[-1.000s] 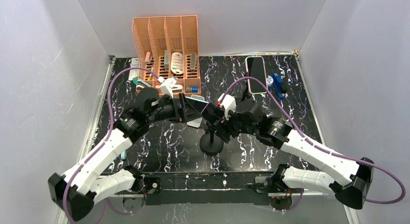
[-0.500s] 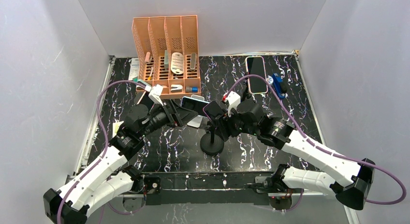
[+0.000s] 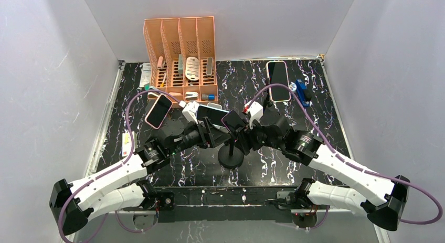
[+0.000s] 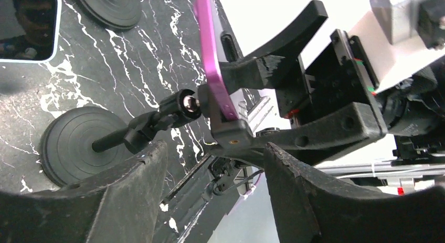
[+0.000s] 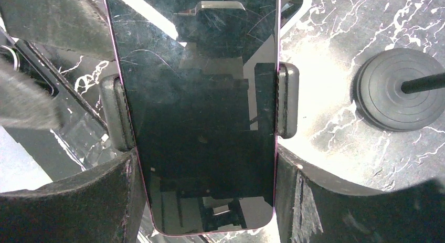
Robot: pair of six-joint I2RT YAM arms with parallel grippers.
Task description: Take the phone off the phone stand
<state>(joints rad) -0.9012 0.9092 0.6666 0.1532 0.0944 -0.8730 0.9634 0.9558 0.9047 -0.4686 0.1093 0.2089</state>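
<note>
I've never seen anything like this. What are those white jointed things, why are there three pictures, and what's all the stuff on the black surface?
The white jointed things are two robot arms bolted to the near edge of a black marbled table. Each ends in a two-finger gripper. The wide picture comes from a fixed camera above and behind them. The two close-ups come from small cameras on the wrists, so each shows its own fingers at the bottom.

In the middle is a phone stand clamping a purple-edged phone. The right gripper appears closed on that phone's long edges. The left gripper is open nearby, holding nothing.

Also on the table are an orange organizer at the back, a pink-cased phone and a light-edged phone.
</note>
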